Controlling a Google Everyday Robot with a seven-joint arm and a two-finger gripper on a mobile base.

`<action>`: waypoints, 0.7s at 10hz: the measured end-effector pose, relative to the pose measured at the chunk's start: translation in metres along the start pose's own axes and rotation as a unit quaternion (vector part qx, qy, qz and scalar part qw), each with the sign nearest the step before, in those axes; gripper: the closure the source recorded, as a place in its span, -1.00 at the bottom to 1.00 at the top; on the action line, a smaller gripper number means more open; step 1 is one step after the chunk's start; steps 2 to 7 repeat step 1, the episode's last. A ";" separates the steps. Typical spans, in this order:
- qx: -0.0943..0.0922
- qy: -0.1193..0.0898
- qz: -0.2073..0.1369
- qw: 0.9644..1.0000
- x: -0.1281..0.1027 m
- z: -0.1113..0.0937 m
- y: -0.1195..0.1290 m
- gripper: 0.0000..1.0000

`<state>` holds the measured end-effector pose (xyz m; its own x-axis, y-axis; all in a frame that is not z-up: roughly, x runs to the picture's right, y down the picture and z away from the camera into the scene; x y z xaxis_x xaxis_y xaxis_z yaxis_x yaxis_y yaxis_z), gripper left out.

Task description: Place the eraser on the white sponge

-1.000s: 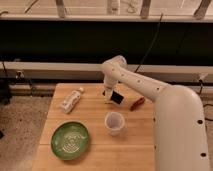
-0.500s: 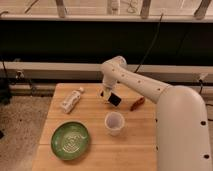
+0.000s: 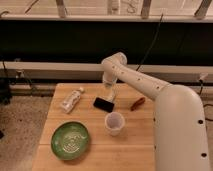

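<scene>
Although the white robot arm reaches well over the pale wooden surface (image 3: 95, 150), its hand (image 3: 109, 94) hangs low just behind the small flat black rectangular eraser (image 3: 103, 104), at that block's far edge; whether the hand has let go, is closed, or grips the block, I cannot tell.

Taking the eraser as the landmark: it lies flat on the surface, near its middle. The white paper cup (image 3: 114, 123) stands upright just in front of it and slightly to the right, apart from it. The slim reddish-brown object (image 3: 137, 103) lies to its right, well clear. The crumpled whitish elongated thing (image 3: 72, 99), which is likely a plastic bottle with a white cap, lies to its left, angled, with bare wood between the two. The round green plate (image 3: 71, 141) sits in front and to the left, nearer the surface's front edge.

The eraser looks light and stiff enough to keep its shape under a pinch, with a slightly grippy rubber skin rather than a slippery one, and hardly fragile. Being so flat, it offers little height, so the best hold is probably across its two long sides from above, close to the middle, fingers reaching down nearly to the wood. The sponge should give under it, so a gentle, level set-down would suit.
</scene>
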<state>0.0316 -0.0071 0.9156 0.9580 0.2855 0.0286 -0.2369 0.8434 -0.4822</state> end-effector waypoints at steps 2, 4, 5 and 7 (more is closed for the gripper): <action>-0.004 0.001 0.025 1.000 0.010 -0.002 -0.004 -0.47; -0.004 0.001 0.025 1.000 0.010 -0.002 -0.004 -0.47; -0.004 0.001 0.025 1.000 0.010 -0.002 -0.004 -0.47; -0.004 0.001 0.025 1.000 0.010 -0.002 -0.004 -0.47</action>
